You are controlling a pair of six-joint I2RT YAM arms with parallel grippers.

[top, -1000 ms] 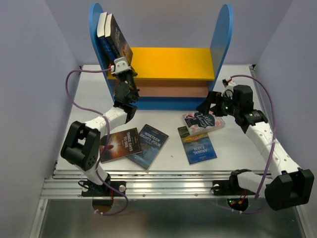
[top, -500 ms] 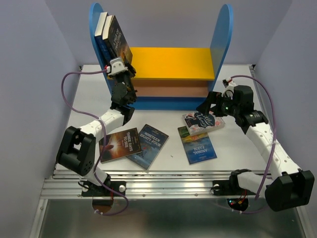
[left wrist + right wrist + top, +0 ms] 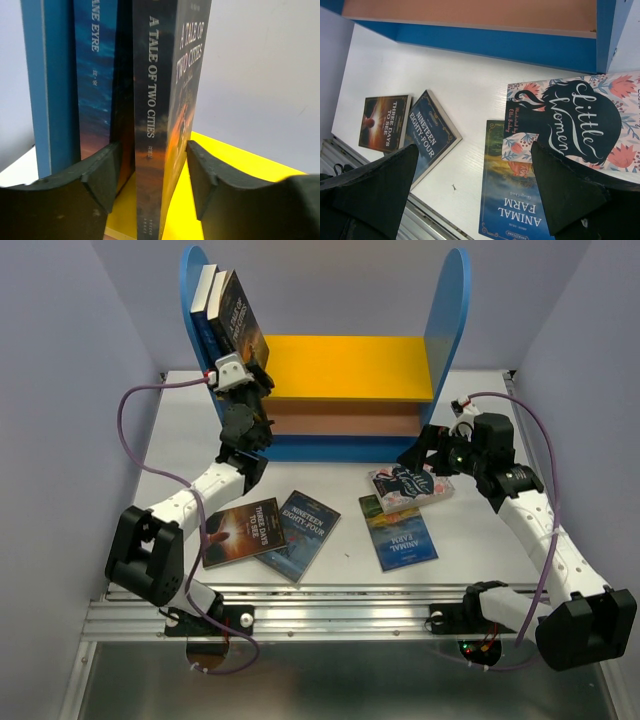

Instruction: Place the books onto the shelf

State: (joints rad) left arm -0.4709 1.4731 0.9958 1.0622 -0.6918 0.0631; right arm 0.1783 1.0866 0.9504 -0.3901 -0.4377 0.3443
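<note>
Six books were counted in all, two on the shelf (image 3: 447,320) and four on the table (image 3: 180,440). The two shelved books were stood upright on the yellow board (image 3: 340,365), hard against the left side panel (image 3: 50,100): Jane Eyre (image 3: 95,75) next to the panel, and A Tale of Two Cities (image 3: 150,125) beside it, leaning slightly, with a dark gap between them lower down. The left gripper (image 3: 152,152) was raised to that board with its jaws parted, one on each side of A Tale of Two Cities; a gap was seen on the spine side, while contact on the cover side could not be made out, so no pinch was judged. The right gripper (image 3: 474,150) was held spread wide above Little Women (image 3: 580,120), gripping nothing. That book was laid flat near the shelf's blue base, by the right panel, with its near edge overlapping Animal Farm (image 3: 512,210). Farther left, Nineteen Eighty-Four (image 3: 427,132) and Three Days to See (image 3: 385,122) were laid flat, touching along one edge, well apart from the other pair. One purple cable (image 3: 135,430) was looped beside each arm, two in total. The pinkish lower board (image 3: 340,420) was seen beneath the yellow one.
</note>
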